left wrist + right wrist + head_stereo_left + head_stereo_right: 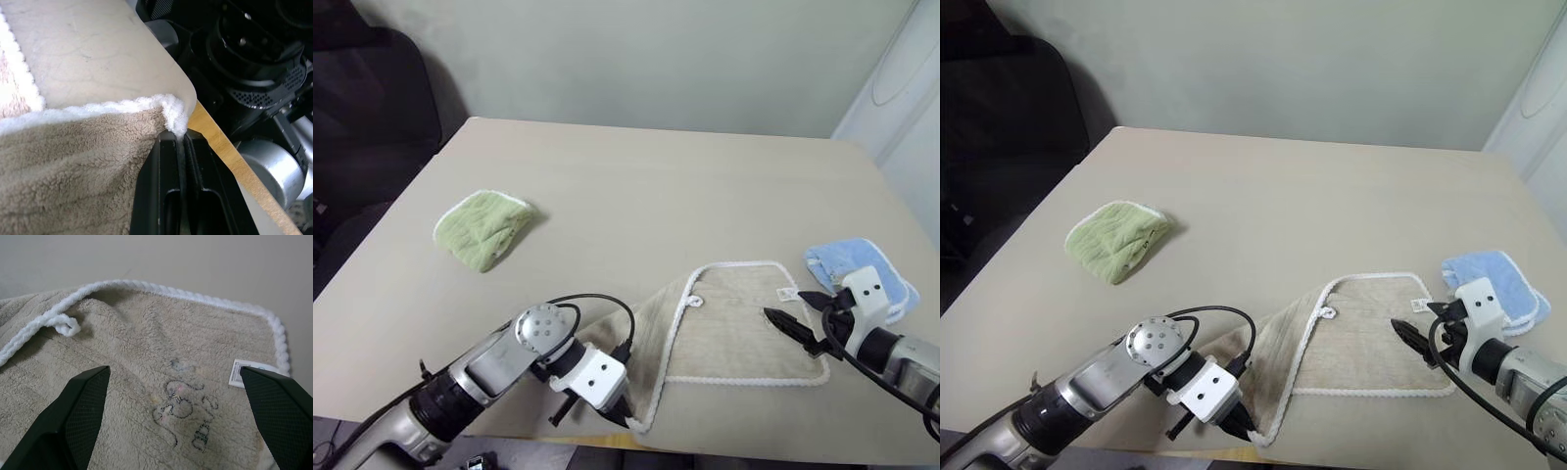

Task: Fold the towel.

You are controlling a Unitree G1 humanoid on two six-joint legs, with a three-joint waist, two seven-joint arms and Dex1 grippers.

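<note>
My left claw [625, 419] is clamped on the near corner of the towel [744, 328], which lies partly turned over at the table [636, 186] edge, while my right claw [808, 318] hangs wide apart above it, fold unfinished.

A big beige table [636, 176] stands against a plain pale wall [656, 59]. The table top is smooth, and its near edge shows a strip of light wood. On the left, a dark chair [367, 108] sits in the shadow. On the right, something white [901, 88] stands beside the table. The light is soft.
</note>
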